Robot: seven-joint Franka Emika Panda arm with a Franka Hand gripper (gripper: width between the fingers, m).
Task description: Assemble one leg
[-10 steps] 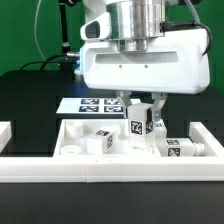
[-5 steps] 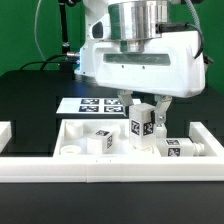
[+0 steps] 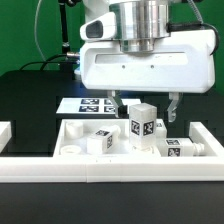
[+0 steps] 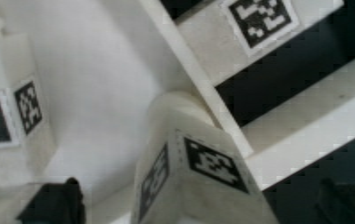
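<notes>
A white leg (image 3: pixel 143 126) with black-and-white tags stands upright on the large white panel (image 3: pixel 80 130), right of its middle in the exterior view. My gripper (image 3: pixel 145 108) is open above it, with one finger on each side of the leg's top and a gap on both sides. In the wrist view the leg (image 4: pixel 200 165) rises between the two dark fingertips (image 4: pixel 53 203), and my gripper (image 4: pixel 192 208) does not touch it. Whether the leg's peg sits in a hole is hidden.
Two more tagged legs lie nearby, one on the panel left of the standing leg and one (image 3: pixel 178 150) on the table to its right. The marker board (image 3: pixel 88 103) lies behind on the black table. A white rail (image 3: pixel 110 172) runs along the front.
My gripper has opened: the fingers that held the leg have spread apart. The leg now stands free on the panel.
</notes>
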